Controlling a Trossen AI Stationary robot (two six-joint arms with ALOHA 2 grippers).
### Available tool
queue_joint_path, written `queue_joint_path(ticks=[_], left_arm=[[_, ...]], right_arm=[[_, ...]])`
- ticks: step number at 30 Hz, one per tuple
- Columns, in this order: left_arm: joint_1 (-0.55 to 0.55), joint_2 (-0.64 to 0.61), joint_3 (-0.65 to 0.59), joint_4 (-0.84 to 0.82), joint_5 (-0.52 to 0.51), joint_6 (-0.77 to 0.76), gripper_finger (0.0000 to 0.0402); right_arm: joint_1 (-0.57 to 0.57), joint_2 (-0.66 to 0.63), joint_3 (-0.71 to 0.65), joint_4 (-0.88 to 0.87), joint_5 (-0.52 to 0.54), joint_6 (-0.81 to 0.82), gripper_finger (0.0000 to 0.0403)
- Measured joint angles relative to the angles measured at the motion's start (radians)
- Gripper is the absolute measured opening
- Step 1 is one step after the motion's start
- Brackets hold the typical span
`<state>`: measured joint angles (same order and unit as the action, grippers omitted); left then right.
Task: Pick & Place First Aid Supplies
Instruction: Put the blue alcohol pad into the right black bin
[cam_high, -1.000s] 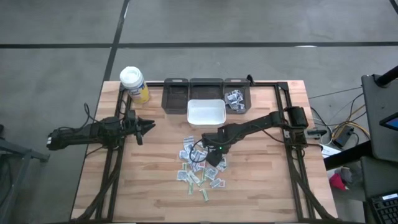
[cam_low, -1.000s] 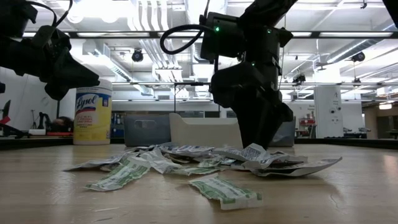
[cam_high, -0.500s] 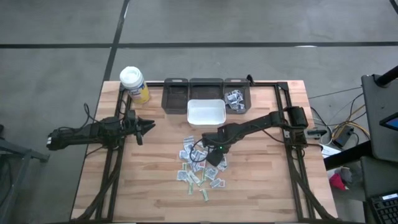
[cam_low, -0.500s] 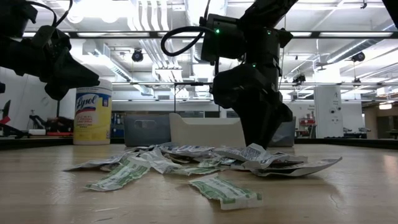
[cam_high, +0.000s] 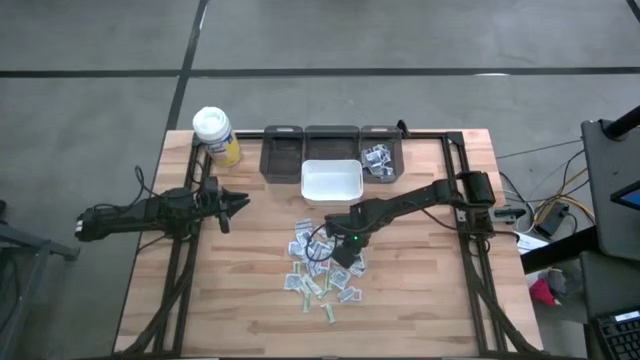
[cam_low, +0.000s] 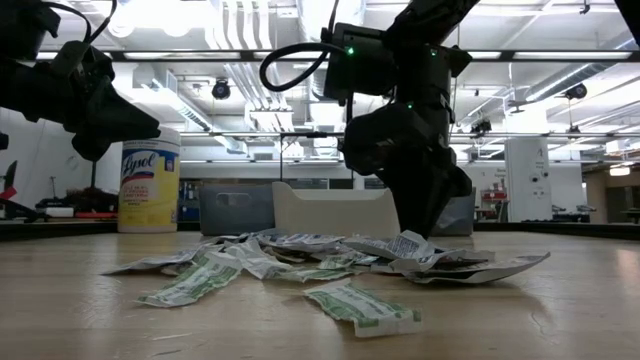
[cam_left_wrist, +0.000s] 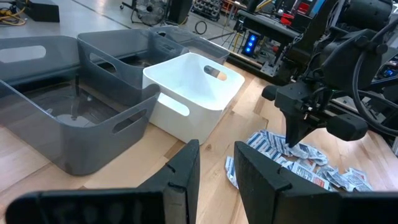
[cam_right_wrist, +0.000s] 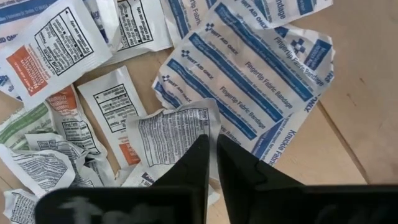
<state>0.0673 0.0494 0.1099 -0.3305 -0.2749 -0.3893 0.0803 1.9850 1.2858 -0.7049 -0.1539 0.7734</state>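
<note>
Both fingers of the right gripper (cam_right_wrist: 212, 163), spread a second earlier, had been brought together on the edge of one white packet (cam_right_wrist: 177, 138) in the pile of first aid supplies (cam_high: 322, 268) at mid-table, below the white bin (cam_high: 331, 180), so a pickup was judged begun though nothing was lifted. That packet lay flat, its long axis running away from the fingertips. The left gripper (cam_left_wrist: 213, 169) waited partly spread, well apart, holding nothing.
</note>
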Motion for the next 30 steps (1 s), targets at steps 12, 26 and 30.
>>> queue_joint_path(ticks=[12,26,30], left_arm=[[0.0,0.0,0.0,0.0,0.0,0.0,0.0094],[0.0,0.0,0.0,0.0,0.0,0.0,0.0094],[0.0,0.0,0.0,0.0,0.0,0.0,0.0094]], right_arm=[[0.0,-0.023,-0.001,-0.051,0.012,0.001,0.0008],[0.0,-0.142,0.0,-0.112,0.023,-0.001,0.0008],[0.0,-0.179,0.0,-0.138,0.028,-0.015,0.0008]])
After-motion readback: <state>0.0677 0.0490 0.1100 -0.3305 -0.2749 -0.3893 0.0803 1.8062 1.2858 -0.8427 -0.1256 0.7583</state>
